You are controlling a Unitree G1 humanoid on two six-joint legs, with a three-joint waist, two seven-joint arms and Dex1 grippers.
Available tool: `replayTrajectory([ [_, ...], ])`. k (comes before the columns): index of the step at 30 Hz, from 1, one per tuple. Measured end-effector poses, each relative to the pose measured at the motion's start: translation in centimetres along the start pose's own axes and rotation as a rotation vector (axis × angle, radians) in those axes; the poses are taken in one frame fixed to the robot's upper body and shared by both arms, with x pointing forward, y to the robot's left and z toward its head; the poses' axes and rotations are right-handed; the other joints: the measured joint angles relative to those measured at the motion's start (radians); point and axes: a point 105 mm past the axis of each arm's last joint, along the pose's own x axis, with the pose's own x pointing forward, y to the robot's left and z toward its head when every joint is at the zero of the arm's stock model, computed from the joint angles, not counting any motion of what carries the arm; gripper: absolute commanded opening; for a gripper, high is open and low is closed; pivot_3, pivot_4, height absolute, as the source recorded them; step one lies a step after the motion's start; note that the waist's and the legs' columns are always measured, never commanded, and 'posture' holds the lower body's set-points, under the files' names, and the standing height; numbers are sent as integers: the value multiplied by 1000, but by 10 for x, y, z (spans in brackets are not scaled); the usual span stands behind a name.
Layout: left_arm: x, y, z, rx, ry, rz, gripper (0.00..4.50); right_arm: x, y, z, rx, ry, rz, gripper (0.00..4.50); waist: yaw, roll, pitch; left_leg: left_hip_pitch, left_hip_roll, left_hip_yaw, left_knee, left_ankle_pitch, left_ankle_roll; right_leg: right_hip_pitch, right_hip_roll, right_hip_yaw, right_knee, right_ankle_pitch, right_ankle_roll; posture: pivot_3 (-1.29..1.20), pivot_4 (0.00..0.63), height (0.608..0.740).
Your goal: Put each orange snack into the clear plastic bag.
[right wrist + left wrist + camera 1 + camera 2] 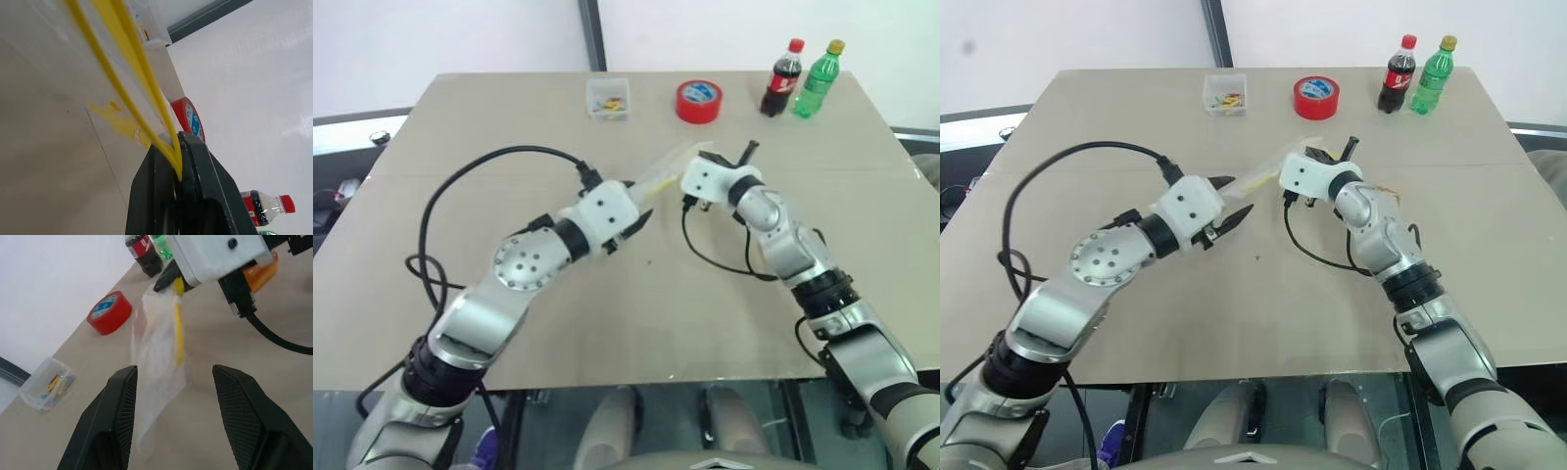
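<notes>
My right gripper (178, 142) is shut on the yellow seal strip of the clear plastic bag (156, 352). It holds the bag above the middle of the table, with the bag's loose end trailing toward my left gripper (173, 369). The left gripper (1232, 201) is open, and the bag hangs just ahead of the gap between its black fingers (117, 401) without being pinched. One orange snack (261, 271) lies on the table beyond the right gripper's white housing, partly hidden by it.
Along the table's far edge stand a red tape roll (699, 101), a small clear box of coloured bits (609, 98), a cola bottle (782, 78) and a green bottle (818, 80). Black cables loop from both wrists over the tan tabletop (636, 313).
</notes>
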Motion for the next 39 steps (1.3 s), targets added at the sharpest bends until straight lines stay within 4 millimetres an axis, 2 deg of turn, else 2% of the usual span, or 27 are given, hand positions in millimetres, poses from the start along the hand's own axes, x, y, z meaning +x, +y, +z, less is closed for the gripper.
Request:
replayTrajectory([
  [10,10,-2,1,43,-2,-1,2576,0,9,8,2,7,20,0,-9,0,0,0,0,0,2,0,0,0,0,0,2,0,0,0,150,740],
  [12,11,-3,1,47,-4,-12,1663,-1,9,8,2,8,17,0,-9,0,0,0,0,0,2,0,0,0,0,0,2,0,0,0,150,740],
  [13,11,-4,1,47,-4,-17,1448,-1,9,8,2,7,17,0,-9,0,0,0,0,0,2,0,0,0,0,0,2,0,0,0,150,740],
  [15,11,-4,0,50,-6,-22,395,-3,10,8,4,5,18,0,-9,0,0,0,0,0,2,0,0,0,0,0,2,0,0,0,150,740],
  [16,11,-4,-2,51,-3,-23,75,-4,11,9,6,4,20,0,-9,0,0,0,0,0,2,0,0,0,0,0,2,0,0,0,150,740],
  [20,10,0,-8,60,0,-9,75,-8,18,7,26,14,48,0,-9,0,0,0,0,0,3,0,0,0,0,0,2,0,0,0,150,740],
  [22,8,3,-18,51,-4,2,75,-14,26,8,51,6,100,0,-9,0,0,0,0,0,3,0,0,0,0,0,2,0,0,0,150,740],
  [25,4,4,-36,37,-22,-22,0,-27,39,9,107,-6,189,832,-8,0,0,0,0,0,3,0,0,0,0,0,2,0,0,0,150,740],
  [29,-4,16,-55,82,-61,-22,0,-45,38,0,198,23,201,2644,-3,0,0,0,0,-1,5,0,0,0,0,-1,3,0,0,0,150,740],
  [33,-7,19,-54,123,-143,-30,0,-72,44,5,449,18,256,2644,-1,0,0,-1,1,-2,6,-1,2,0,-1,-1,4,0,0,0,150,740],
  [34,-7,20,-53,127,-156,-33,0,-76,44,7,504,11,258,2355,-1,0,0,-2,1,-2,7,-2,3,0,-1,-2,4,0,0,0,150,740],
  [35,-8,19,-51,140,-181,-49,0,-79,40,12,624,-4,253,1879,-4,0,0,-1,1,-2,8,-3,4,0,-1,-1,6,0,0,0,150,740],
  [36,-8,18,-50,141,-191,-55,0,-80,39,14,648,-10,254,1695,-7,0,0,-1,1,-2,9,-3,5,0,-1,-1,8,0,0,0,150,740],
  [38,-9,16,-50,143,-210,-71,0,-79,39,20,758,-23,254,877,-8,0,0,0,1,-2,10,-3,5,0,0,-1,10,0,0,0,150,740],
  [39,-9,15,-50,144,-212,-77,0,-77,38,22,796,-29,249,328,-9,0,0,1,1,-1,10,-3,5,0,0,-1,12,0,0,0,150,740],
])
